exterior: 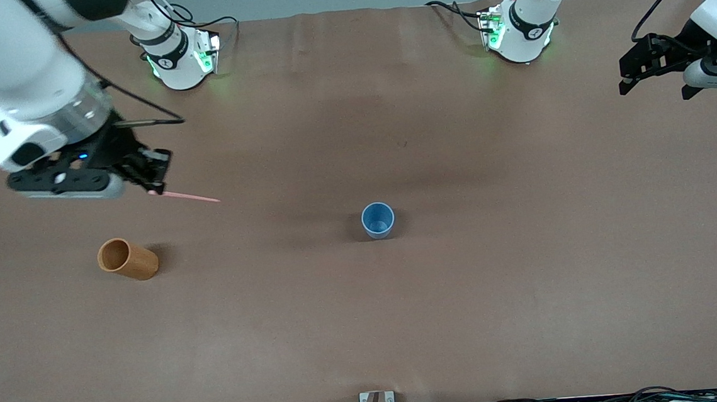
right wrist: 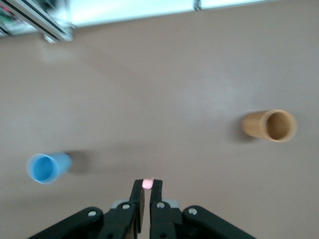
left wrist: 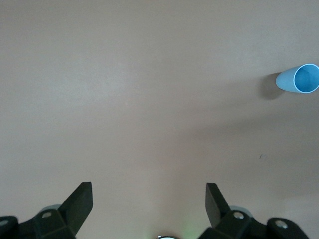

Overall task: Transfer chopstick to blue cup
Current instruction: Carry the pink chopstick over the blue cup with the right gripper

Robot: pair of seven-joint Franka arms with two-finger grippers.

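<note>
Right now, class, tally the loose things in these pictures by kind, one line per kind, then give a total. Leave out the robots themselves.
Cups: 2, the blue cup and the brown cup, both standing on the table
Chopsticks: 1, the pink chopstick, pinched in the shut right gripper above the table
Total: 3

The blue cup (exterior: 377, 220) is standing upright near the middle of the table (exterior: 529, 290) — the wooden cup (exterior: 127, 259) is sitting well apart from it, toward the right arm's end and slightly nearer the front camera. The chopstick (exterior: 188, 196) is hanging above the table between the cups — touching neither.
</note>
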